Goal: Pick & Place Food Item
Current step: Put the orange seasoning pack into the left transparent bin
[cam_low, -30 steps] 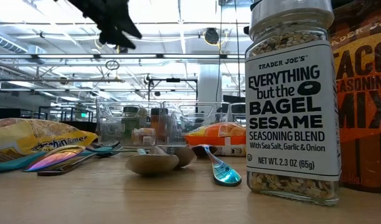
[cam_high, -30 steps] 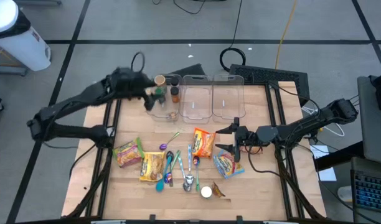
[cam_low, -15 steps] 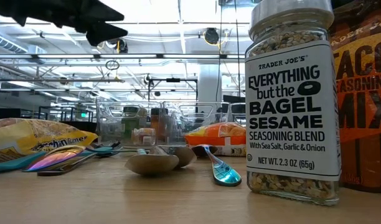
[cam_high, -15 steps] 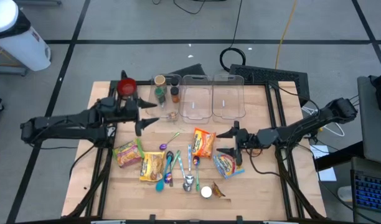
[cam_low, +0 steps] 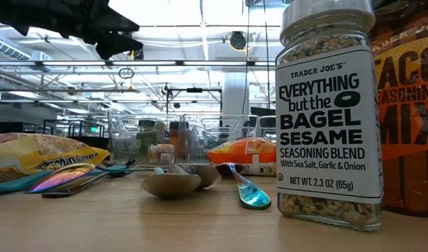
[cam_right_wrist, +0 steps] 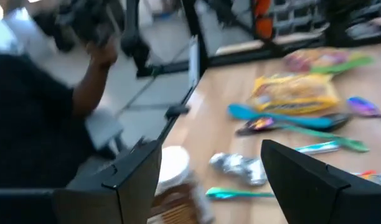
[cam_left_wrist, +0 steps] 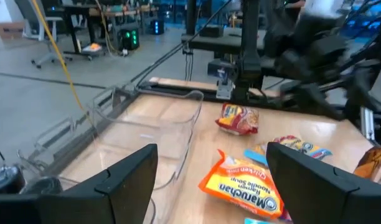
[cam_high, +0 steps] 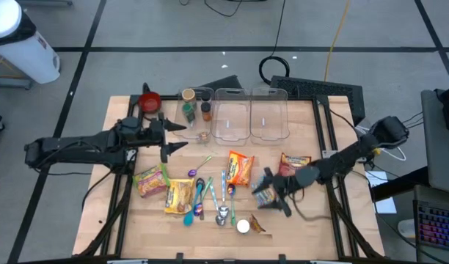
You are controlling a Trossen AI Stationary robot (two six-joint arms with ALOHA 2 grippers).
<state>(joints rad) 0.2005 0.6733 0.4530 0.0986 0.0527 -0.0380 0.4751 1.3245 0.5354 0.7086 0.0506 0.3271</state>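
Left gripper (cam_high: pixel 175 137) hovered wide, empty, just short of clear plastic bins (cam_high: pixel 232 117). Right gripper (cam_high: pixel 271 192) blurred over blue-edged ramen packet (cam_high: pixel 263 196), fingers wide, nothing held. Risk: orange Maruchan packet (cam_high: pixel 240 168) beside it could get knocked.

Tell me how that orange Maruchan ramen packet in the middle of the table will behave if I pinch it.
The orange plastic Maruchan ramen packet looks puffy and crinkled, so its wrapper will probably flex and slip. It lies flat, so rolling seems unlikely. The noodle block inside is likely brittle; a hard squeeze may crack it.
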